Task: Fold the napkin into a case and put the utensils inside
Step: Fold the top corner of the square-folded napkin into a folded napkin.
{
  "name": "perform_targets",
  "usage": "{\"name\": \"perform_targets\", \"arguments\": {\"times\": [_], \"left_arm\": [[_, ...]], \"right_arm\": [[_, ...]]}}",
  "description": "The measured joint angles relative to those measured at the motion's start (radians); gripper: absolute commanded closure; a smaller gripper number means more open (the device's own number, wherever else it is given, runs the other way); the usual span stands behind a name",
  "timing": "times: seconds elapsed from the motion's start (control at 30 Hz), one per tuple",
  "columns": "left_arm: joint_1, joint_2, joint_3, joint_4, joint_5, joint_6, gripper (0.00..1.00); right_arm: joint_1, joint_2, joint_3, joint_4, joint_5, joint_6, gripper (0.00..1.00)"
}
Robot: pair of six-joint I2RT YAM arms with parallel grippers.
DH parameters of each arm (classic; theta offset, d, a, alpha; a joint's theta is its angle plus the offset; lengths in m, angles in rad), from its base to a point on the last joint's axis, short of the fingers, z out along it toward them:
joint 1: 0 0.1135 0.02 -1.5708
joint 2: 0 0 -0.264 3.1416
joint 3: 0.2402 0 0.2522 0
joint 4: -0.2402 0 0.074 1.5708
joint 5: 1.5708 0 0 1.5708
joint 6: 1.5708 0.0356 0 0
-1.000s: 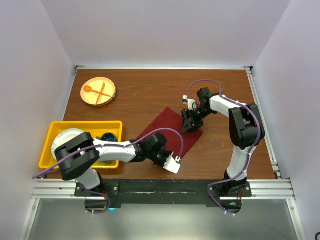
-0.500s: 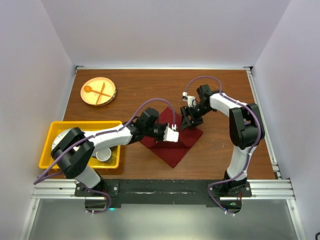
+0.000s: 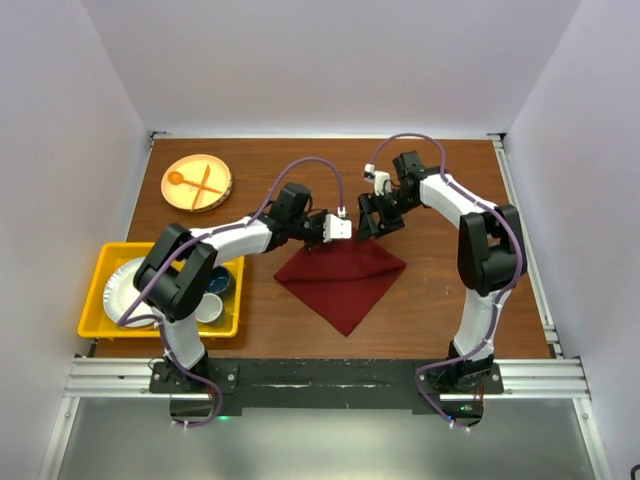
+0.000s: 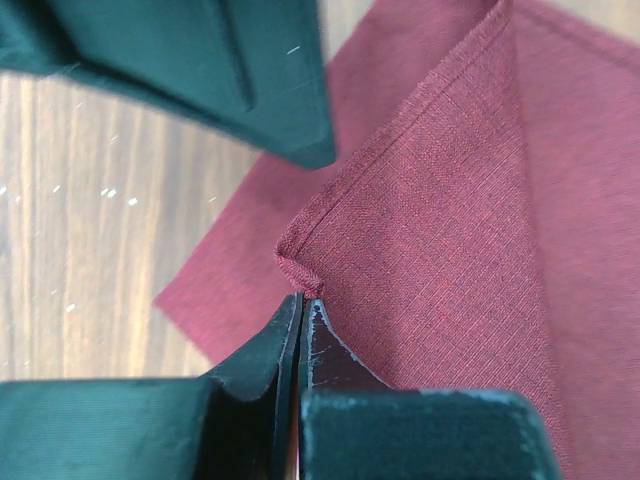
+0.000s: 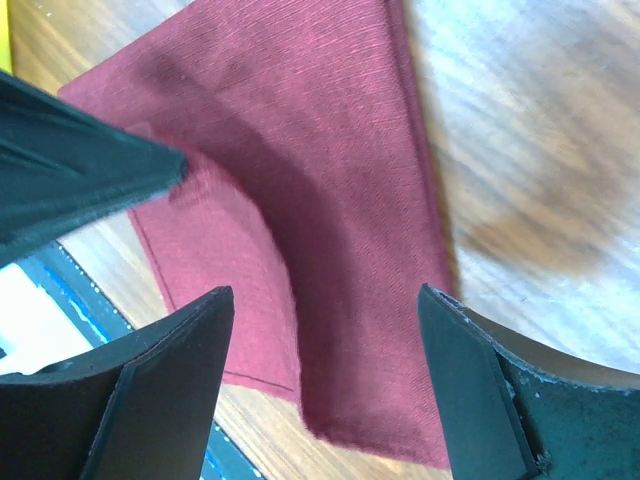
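Note:
The maroon napkin (image 3: 345, 285) lies doubled over in the middle of the table, its fold running left to right across the middle of the cloth. My left gripper (image 3: 332, 238) is at its far corner. In the left wrist view the gripper (image 4: 301, 300) is shut on the hemmed corner of the napkin (image 4: 450, 230). My right gripper (image 3: 368, 222) hovers just right of it, open and empty. In the right wrist view it (image 5: 325, 291) stands spread above the napkin (image 5: 330, 150). The orange utensils are on the plate at the far left.
A tan plate (image 3: 197, 183) with an orange spoon and fork sits at the far left. A yellow bin (image 3: 112, 262) at the near left holds a white plate and cups. The two grippers are close together.
My left gripper has carried the napkin's near corner from the front edge to the far side, folding the cloth over itself. My right gripper has opened wider and moved slightly farther back.

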Motion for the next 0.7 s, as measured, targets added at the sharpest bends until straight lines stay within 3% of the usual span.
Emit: {"name": "perform_targets", "arguments": {"times": [0.7], "left_arm": [[0.05, 0.109, 0.071, 0.037, -0.04, 0.013, 1.0]], "right_arm": [[-0.021, 0.057, 0.035, -0.047, 0.046, -0.023, 0.28]]}}
